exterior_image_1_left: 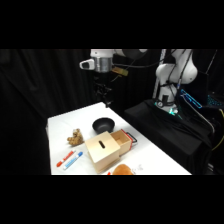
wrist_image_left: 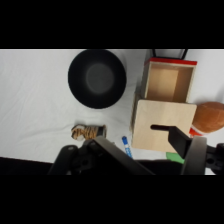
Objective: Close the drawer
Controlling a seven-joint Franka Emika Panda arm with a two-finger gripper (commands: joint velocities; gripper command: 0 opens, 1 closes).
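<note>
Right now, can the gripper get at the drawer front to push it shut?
Probably yes. The drawer stands pulled out of the wooden box, its reddish front facing bare table. The gripper hangs high above the black bowl, with nothing seen between it and the drawer front.

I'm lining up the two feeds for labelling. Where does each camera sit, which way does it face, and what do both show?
Side view: stands beside the table, looking across and down; shows the arm's base at upper right and the hand hanging high above the table.
Wrist view: rides on the wrist, looking straight down; the hand's black linkage and a finger rise from the bottom edge.
Shared: the open drawer, its wooden box, the black bowl, a striped toy.
</note>
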